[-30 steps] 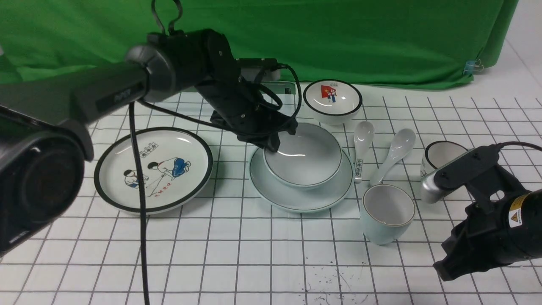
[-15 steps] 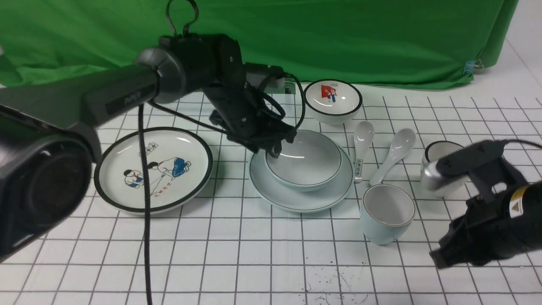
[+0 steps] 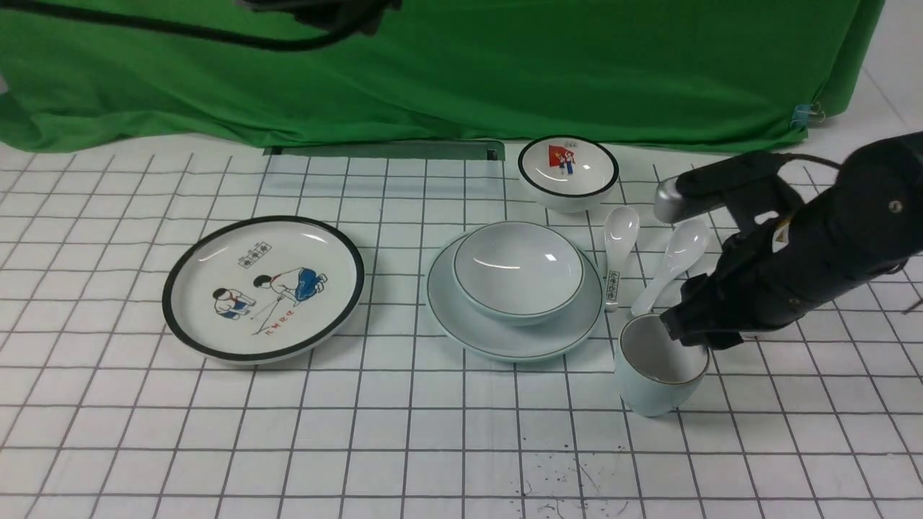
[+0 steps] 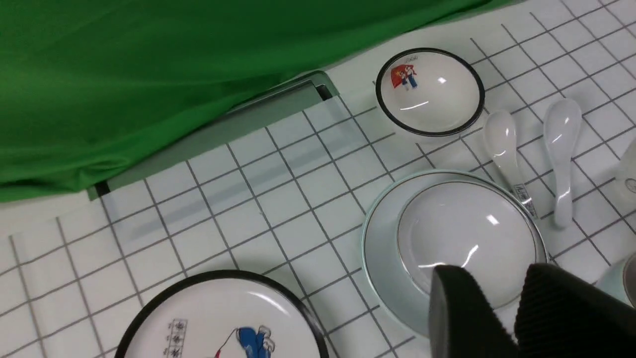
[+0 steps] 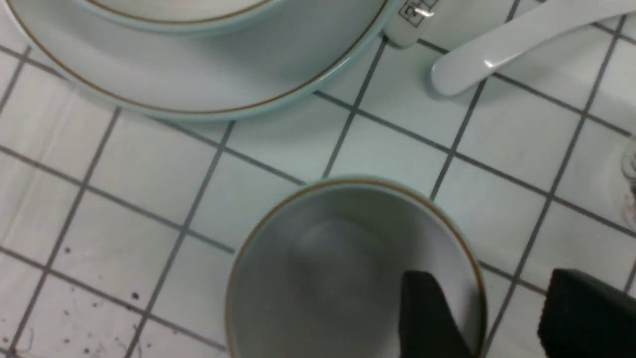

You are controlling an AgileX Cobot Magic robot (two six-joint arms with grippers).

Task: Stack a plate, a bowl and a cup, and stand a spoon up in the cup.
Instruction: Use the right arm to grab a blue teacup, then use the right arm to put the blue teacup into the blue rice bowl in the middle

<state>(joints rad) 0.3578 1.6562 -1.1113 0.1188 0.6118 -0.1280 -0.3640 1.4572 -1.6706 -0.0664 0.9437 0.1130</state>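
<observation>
The right hand (image 3: pixel 689 333) is down at the cup (image 3: pixel 652 378), at the side of the rim farthest from the bowl (image 3: pixel 518 270). Its fingers stand well apart and astride the cup wall. In the right wrist view one finger (image 5: pixel 427 318) dips inside the cup against the white inner wall, and the other sits outside with a gap to the rim. The wall is not clamped and the hand grips nothing.

The cup stands upright on the tabletop (image 3: pixel 404 432), just beside the plate (image 3: pixel 461 317) on the robot's right, and nearer the robot than the two spoons. The bowl sits upright in the middle of the plate. The spoon (image 3: pixel 674 263) lies flat beyond the cup with its handle end pointing toward the cup but not touching it. The printed spoon (image 3: pixel 616 249) lies beside it, along the plate's edge.

The left hand (image 4: pixel 497 283) is raised clear of the dishes. In its wrist view the fingers show a little apart with nothing between them, in front of the bowl and plate.

A picture plate (image 3: pixel 263 288) lies to the left, and a small picture bowl (image 3: pixel 567 169) stands near the green cloth (image 3: pixel 461 65).
</observation>
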